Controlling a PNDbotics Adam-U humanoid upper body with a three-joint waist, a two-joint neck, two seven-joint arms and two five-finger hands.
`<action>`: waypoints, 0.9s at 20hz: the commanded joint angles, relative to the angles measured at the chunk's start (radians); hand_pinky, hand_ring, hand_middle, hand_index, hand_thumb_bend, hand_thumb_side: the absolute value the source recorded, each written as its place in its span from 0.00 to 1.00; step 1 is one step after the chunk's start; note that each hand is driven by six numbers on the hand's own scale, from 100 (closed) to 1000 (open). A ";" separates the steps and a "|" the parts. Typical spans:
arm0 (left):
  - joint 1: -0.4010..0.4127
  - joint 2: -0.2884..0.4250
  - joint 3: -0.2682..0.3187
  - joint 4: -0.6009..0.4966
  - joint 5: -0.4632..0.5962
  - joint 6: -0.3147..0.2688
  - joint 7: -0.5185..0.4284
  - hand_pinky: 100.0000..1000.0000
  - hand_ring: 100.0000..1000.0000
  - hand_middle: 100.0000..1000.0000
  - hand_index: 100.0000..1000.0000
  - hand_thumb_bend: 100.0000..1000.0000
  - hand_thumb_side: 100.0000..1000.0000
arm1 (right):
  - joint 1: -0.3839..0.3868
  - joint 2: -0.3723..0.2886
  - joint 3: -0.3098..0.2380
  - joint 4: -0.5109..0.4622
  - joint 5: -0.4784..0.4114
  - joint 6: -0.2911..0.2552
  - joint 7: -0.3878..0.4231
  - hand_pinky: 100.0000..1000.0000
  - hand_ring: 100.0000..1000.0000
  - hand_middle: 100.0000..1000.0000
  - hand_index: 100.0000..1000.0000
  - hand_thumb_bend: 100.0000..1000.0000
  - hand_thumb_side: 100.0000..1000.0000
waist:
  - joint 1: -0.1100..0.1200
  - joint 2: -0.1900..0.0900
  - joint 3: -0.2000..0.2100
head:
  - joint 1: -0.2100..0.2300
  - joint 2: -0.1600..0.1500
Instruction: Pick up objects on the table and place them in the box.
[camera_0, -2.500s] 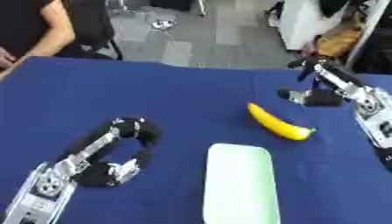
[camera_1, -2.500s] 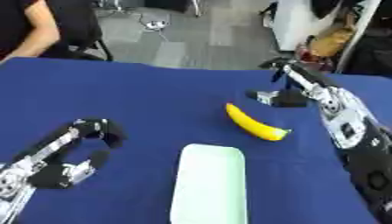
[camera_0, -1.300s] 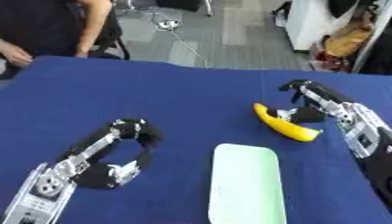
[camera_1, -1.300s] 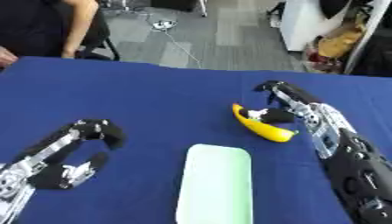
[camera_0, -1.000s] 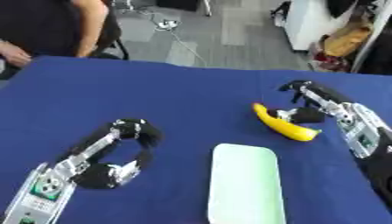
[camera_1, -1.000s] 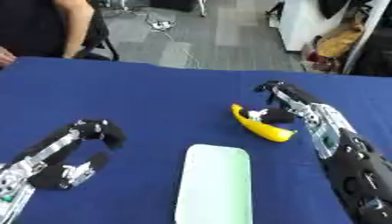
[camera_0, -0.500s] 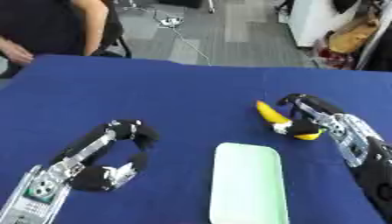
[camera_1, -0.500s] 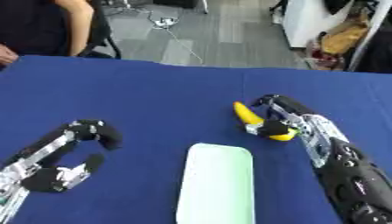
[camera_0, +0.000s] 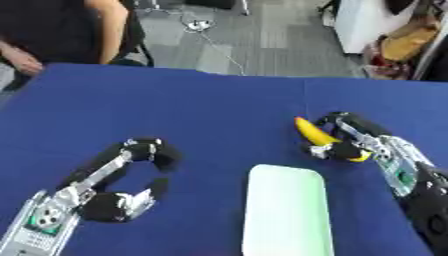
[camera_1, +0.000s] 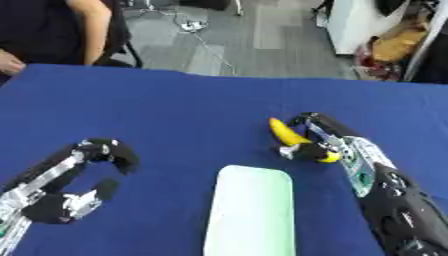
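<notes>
- Because it lies flat on the blue table (camera_0: 201, 105), just beyond the far right corner of the pale green box (camera_0: 287, 210), the banana (camera_0: 317, 136) is reachable from above.
- The right hand (camera_0: 348, 145) curls its fingers and thumb round the banana's nearer half, apparently for lifting.
- The left hand (camera_0: 122, 192) rests idle at lower left, fingers curled, holding nothing.

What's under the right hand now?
The banana lies on the blue table under the right hand, whose fingers curl over its middle. The far end shows; so does the near tip.
</notes>
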 joint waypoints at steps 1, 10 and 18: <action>-0.019 0.009 0.001 -0.021 0.008 -0.004 -0.001 0.51 0.60 0.61 0.76 0.00 0.68 | 0.000 -0.011 -0.003 0.008 0.011 0.001 -0.007 0.32 0.56 0.76 0.82 0.52 0.65 | 0.008 -0.010 0.005 | -0.012 -0.015; -0.021 0.008 0.001 -0.021 0.008 -0.006 0.000 0.51 0.60 0.61 0.76 0.00 0.68 | 0.012 -0.013 -0.003 0.025 0.096 0.000 -0.029 0.32 0.55 0.73 0.80 0.50 0.64 | 0.012 -0.004 0.014 | -0.010 -0.014; -0.022 0.008 0.001 -0.022 0.008 -0.007 -0.002 0.51 0.60 0.61 0.76 0.00 0.68 | 0.016 -0.016 0.002 0.030 0.211 -0.002 -0.051 0.34 0.54 0.71 0.77 0.47 0.62 | 0.011 -0.002 0.013 | -0.010 -0.014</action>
